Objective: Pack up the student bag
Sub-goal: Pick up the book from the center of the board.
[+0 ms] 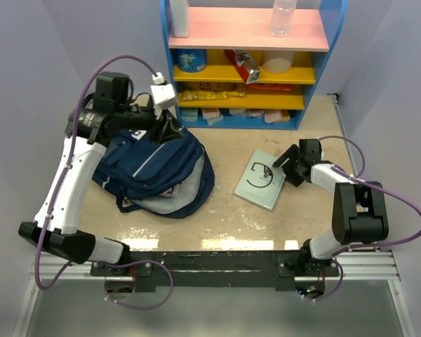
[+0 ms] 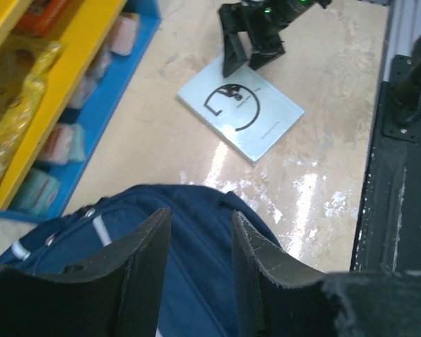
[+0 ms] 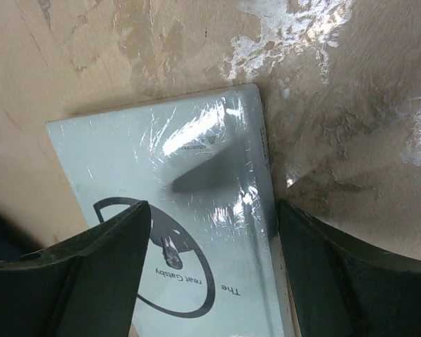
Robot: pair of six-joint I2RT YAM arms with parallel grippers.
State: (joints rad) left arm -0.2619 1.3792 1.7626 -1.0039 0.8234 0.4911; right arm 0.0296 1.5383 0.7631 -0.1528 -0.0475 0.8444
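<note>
The navy blue student bag [image 1: 158, 172] lies on the table at left, with light stripes and a grey-white panel at its front. It fills the bottom of the left wrist view [image 2: 189, 246]. My left gripper [image 1: 167, 130] hovers over the bag's far top edge, open and empty [image 2: 200, 225]. A pale grey shrink-wrapped book [image 1: 259, 180] with a black circle design lies flat right of the bag [image 2: 240, 105]. My right gripper [image 1: 284, 165] is open at the book's far right edge, one finger over the cover and one beyond the edge [image 3: 210, 217].
A blue shelf unit [image 1: 249, 63] with yellow and pink shelves stands along the back, holding packets, a can and bottles. Its lower shelf edge shows in the left wrist view [image 2: 77, 91]. The black mounting rail [image 1: 217, 263] runs along the near edge.
</note>
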